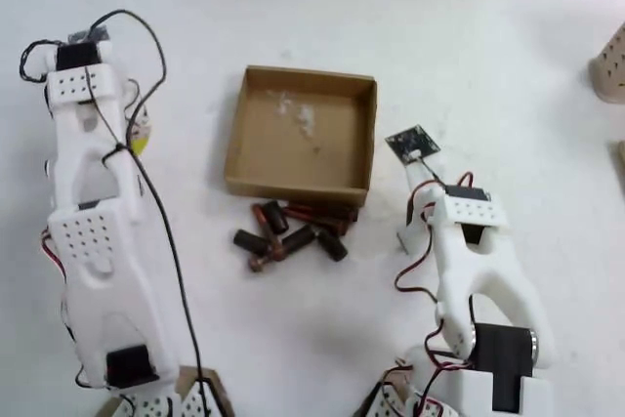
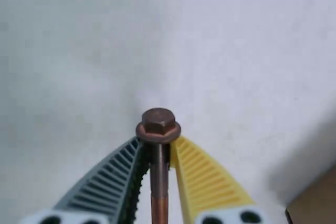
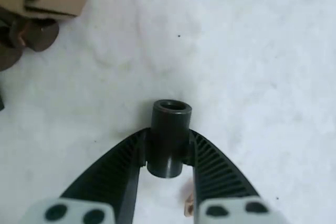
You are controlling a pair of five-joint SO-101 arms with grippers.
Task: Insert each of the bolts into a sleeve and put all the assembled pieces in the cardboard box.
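in the left claw (image 2: 157,146): a bolt (image 2: 158,127), pinched by the shank, head past the tips. right claw (image 3: 167,142) clamps a black sleeve (image 3: 170,124). loose bolts and sleeves (image 1: 291,231) piled on the worktop (image 1: 488,65), against the cardboard box (image 1: 298,186).

arms (image 1: 98,241) white | servos (image 1: 503,354) black | cables (image 1: 166,231) black, red | left gripper (image 2: 157,142) grey-yellow, ribbed

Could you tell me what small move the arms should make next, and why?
Probably bring the left end effector toward the right end effector and line the bolt up with the open end of the sleeve. Each part is already gripped, bolt in the left, sleeve in the right, but the high view shows the arms far apart.
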